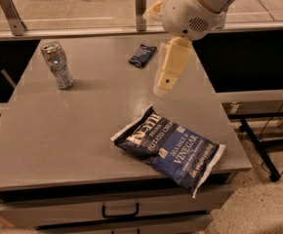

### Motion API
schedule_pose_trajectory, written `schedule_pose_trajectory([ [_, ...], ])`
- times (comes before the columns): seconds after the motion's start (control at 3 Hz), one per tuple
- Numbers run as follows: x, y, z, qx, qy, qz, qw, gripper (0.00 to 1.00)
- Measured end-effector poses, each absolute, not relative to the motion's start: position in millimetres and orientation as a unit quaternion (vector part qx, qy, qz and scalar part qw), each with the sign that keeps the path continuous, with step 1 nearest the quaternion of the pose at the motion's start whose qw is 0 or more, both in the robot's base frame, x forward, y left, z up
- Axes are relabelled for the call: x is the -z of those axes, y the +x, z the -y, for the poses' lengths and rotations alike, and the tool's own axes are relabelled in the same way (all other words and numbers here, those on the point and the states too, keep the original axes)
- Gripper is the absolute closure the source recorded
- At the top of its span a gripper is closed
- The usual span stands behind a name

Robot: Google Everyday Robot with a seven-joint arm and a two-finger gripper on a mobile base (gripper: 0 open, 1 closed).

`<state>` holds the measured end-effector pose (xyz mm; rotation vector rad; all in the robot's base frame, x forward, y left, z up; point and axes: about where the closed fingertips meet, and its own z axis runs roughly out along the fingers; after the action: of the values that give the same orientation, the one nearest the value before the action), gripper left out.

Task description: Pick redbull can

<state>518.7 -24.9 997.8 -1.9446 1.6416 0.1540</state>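
grey table [83, 130], one redbull can [57, 66], one chip bag [173, 150], tool [164, 83] above

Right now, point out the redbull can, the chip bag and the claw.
redbull can [57, 66], camera view, middle of its silvery side.
chip bag [173, 150], camera view, centre of its printed front.
claw [162, 87], camera view, its cream tip, above the table [83, 130], right of the can.
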Motion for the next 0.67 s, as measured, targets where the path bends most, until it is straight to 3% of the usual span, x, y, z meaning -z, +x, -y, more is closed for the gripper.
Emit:
schedule_pose_trajectory([
  [0.67,-1000.2,523.8,23.2,-0.066,-0.723,-0.618,0.302,0.00],
])
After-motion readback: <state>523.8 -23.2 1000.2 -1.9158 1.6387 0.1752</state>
